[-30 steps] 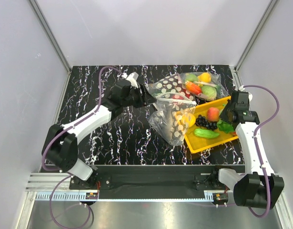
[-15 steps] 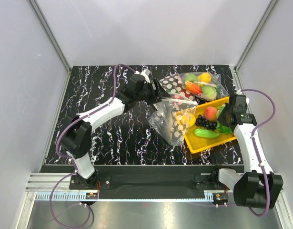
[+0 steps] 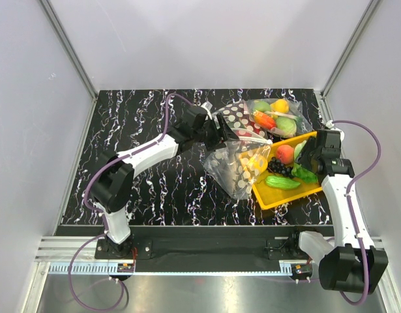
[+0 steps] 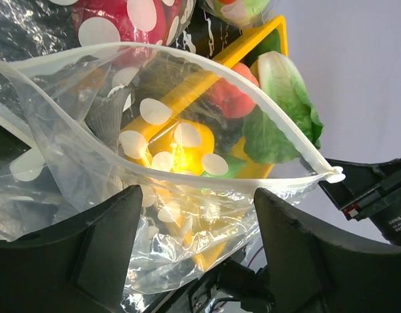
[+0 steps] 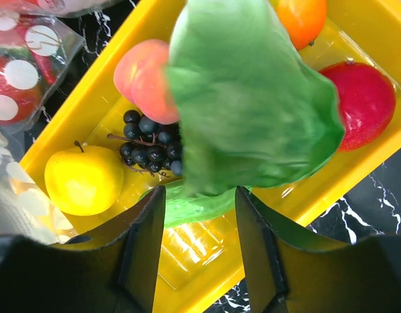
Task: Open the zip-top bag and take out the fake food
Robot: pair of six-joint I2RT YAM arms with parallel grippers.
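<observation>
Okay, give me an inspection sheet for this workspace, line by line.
Surface: black table with white veining.
Job's things: zip-top bag with its mouth open, against the yellow tray's left end; lettuce out of it, over the tray; a yellow fruit shows through the bag.
Clutter: yellow tray holding peach, black grapes and cucumber; dark polka-dot bag; clear bag of fruit.
Grippers: left gripper open at the bag's mouth; right gripper either side of the lettuce's lower edge, grip unclear.
Cables: purple cables arch over each arm.
Surroundings: white walls; metal rail at the near edge.
</observation>
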